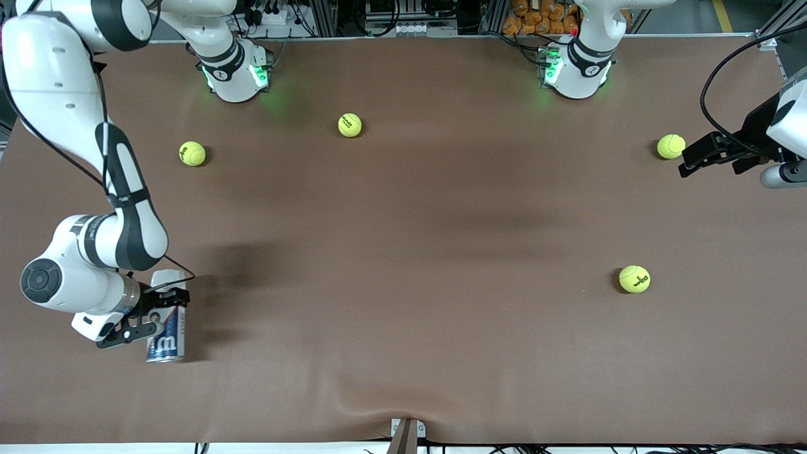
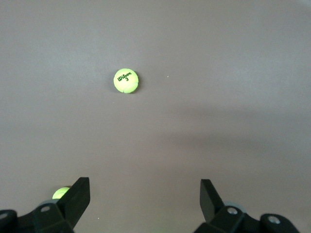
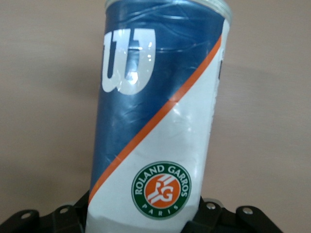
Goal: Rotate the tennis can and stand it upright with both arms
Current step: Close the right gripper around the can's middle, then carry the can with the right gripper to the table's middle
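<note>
The tennis can (image 1: 167,323) is at the right arm's end of the table, near the front camera. Its length runs toward that camera, silver end (image 1: 165,358) nearest. I cannot tell whether it rests on the table. My right gripper (image 1: 159,313) is shut on its white part from above. In the right wrist view the can (image 3: 155,121) fills the frame, blue band with white "W" above, round Roland Garros badge low between the fingers of the gripper (image 3: 146,221). My left gripper (image 1: 690,162) waits open and empty in the air at the left arm's end; its fingers (image 2: 77,194) stand wide apart.
Several yellow-green tennis balls lie on the brown table (image 1: 410,252): one (image 1: 192,153) and another (image 1: 350,125) near the bases, one (image 1: 671,146) beside the left gripper, one (image 1: 634,279) nearer the camera. The left wrist view shows a ball (image 2: 126,80) and another (image 2: 60,192) partly hidden.
</note>
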You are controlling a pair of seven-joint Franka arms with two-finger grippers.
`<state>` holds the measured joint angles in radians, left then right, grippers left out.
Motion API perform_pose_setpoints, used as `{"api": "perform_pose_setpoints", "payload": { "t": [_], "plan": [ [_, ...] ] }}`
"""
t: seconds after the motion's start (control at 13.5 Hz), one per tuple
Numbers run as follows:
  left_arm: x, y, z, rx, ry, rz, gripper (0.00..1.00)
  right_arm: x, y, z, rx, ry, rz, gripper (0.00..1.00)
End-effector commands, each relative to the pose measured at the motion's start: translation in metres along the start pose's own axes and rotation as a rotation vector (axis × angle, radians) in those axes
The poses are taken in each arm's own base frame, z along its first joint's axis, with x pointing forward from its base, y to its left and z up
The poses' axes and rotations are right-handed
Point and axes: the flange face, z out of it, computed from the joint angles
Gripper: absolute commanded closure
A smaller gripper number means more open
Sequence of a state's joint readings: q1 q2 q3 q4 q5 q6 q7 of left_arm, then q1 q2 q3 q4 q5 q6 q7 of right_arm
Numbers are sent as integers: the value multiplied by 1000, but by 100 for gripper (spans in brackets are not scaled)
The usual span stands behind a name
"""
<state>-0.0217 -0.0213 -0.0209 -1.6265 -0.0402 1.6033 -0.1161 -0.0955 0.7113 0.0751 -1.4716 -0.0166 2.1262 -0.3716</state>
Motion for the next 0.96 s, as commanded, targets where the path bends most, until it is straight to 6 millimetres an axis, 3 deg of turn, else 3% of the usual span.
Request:
{"api": "perform_pose_setpoints", "payload": {
  "t": [0.0, 0.3, 0.59, 0.74, 0.89],
  "plan": [
    [1, -2, -4, 4, -8, -15, 0, 8, -61, -30, 10, -38, -151, 30],
    [0, 0, -4, 4, -8, -12, 0, 31, -220, -40, 39, -55, -423, 27],
    [1, -1, -4, 4, -7, -12, 0, 34, -389, -41, 73, 54, -744, 25],
    [0, 1, -4, 4, -8, -9, 0, 32, -439, -33, 60, 122, -920, 25],
    [1, 0, -4, 6, -8, -7, 0, 33, -465, -5, 57, 172, -1078, 25]
  ]
}}
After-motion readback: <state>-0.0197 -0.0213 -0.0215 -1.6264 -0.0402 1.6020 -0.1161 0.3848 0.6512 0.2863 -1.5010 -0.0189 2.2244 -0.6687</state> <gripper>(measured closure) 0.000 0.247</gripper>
